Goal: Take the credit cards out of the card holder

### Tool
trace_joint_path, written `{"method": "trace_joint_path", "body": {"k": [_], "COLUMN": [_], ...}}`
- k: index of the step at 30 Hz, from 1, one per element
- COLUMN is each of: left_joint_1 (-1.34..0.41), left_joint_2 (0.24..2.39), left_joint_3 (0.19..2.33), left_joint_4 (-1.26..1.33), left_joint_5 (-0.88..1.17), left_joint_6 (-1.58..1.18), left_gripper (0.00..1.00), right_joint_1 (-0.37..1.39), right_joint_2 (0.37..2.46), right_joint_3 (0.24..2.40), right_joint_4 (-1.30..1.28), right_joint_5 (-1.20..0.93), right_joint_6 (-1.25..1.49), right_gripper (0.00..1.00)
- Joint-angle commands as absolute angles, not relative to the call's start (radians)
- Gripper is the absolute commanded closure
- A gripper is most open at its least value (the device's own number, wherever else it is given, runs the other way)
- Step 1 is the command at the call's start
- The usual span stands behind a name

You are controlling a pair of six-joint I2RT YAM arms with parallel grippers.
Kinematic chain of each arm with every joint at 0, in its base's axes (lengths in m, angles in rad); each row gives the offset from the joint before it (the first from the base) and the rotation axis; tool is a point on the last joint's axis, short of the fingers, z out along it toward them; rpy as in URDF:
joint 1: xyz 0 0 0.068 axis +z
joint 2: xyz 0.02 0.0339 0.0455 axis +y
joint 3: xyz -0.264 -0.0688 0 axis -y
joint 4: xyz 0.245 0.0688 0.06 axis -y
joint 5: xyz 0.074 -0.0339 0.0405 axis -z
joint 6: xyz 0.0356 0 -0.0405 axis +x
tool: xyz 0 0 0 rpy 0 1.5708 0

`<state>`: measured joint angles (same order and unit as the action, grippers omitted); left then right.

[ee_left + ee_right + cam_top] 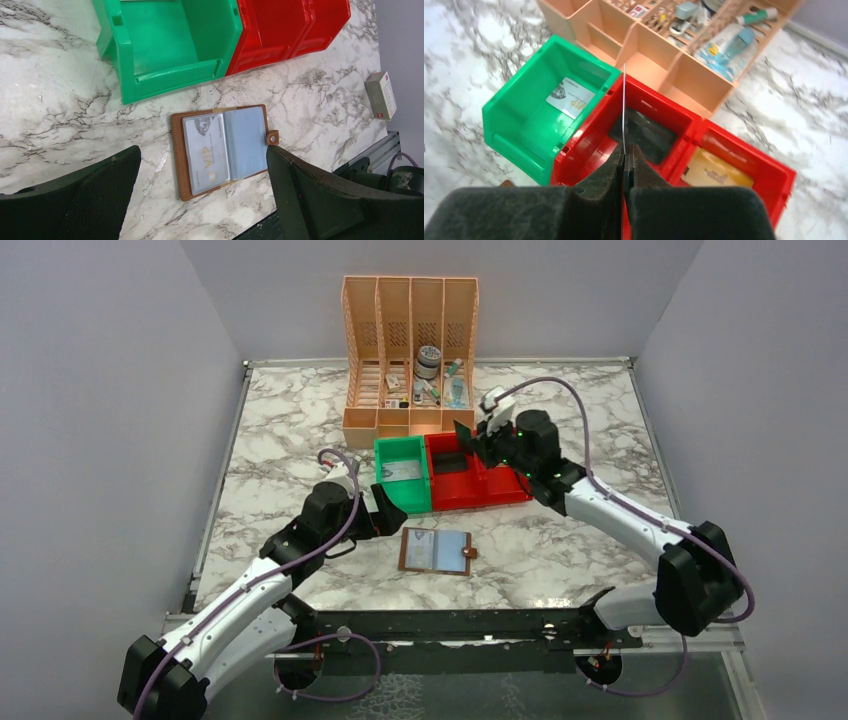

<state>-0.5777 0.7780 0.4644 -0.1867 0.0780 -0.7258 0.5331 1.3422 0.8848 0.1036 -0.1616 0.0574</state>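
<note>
The brown card holder (436, 550) lies open and flat on the marble, snap tab to the right. A pale VIP credit card (206, 152) sits in its left sleeve; its right sleeve (245, 142) looks pale blue. My left gripper (202, 162) hovers open, a finger on each side of the holder, touching nothing. My right gripper (625, 150) is shut on a credit card (624, 110), seen edge-on, above the left red bin (589, 145). Other cards lie in the bins: a pale one (570, 97) in the green, a dark one (646, 132) and a gold one (719, 172) in the red.
The green bin (400, 475) and the two red bins (480, 485) stand side by side behind the holder. The peach file organiser (410, 350) with small items is behind them. A small white box (381, 95) lies near the table's front edge.
</note>
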Motion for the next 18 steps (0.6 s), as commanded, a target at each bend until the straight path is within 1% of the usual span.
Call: {"method": "trace_joint_path", "body": {"k": [1,5,11,18], "left_joint_1": [-0.574,-0.574,-0.574,-0.574], "left_joint_2": [0.784,0.788,0.782,0.782], "left_joint_3": [0.492,0.51,0.505,0.5], "left_joint_4": [-0.208,-0.229,-0.221,-0.216], "left_joint_5": [0.049,0.038,0.04,0.043], "left_joint_6": [-0.702,-0.693,-0.696,-0.701], "left_gripper": [0.01,0.01,0.01,0.01], "right_joint_1": [0.673,0.713,0.722,0.722], "right_joint_2": [1.46,1.548,1.609,1.699], "right_joint_3": [0.943,0.98,0.982,0.999], "right_joint_4": [0.074,0.104,0.167,0.217], "right_joint_5": [0.069,0.171,0.202,0.231], "right_joint_6": [-0.263,-0.383,-0.518,-0.613], "right_gripper": [0.99,0.99,0.99,0.99]}}
